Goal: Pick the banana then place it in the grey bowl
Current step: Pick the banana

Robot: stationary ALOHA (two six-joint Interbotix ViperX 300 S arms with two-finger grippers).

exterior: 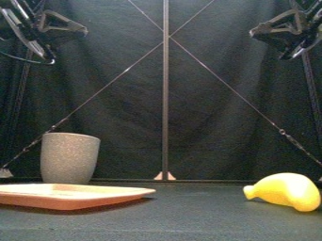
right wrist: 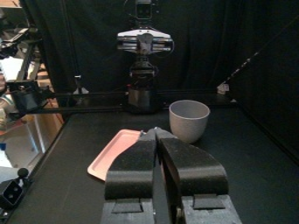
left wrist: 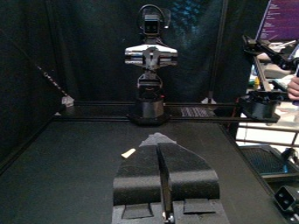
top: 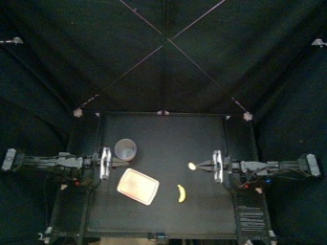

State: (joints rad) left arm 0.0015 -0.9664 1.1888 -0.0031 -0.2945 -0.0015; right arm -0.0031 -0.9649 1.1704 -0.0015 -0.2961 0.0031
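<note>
Two grippers hung above the black table (top: 205,129), one at each side, and neither had anything in it. The left gripper (left wrist: 158,140) had its jaws pressed together, with only a thin line between them. The right gripper (right wrist: 156,133) was closed in the same way.

The banana (exterior: 287,191) lay flat on the table, toward the front and a little to the right of the middle. It was a short, plump toy of plain yellow, gently curved, with a rounded body and a narrower end toward the left in the front view. From above, the banana (top: 182,193) lay with its length running roughly from front to back. It was to the right of the pink tray (top: 138,185), with a gap of bare table between them, and it was nearer to the right gripper (top: 208,166) than to the left gripper (top: 115,165).

The grey speckled cup (exterior: 70,157) stood upright behind the tray, on the left half of the table, well apart from the banana. A small yellowish thing (top: 193,167) lay near the right gripper; I could not tell what it was.
</note>
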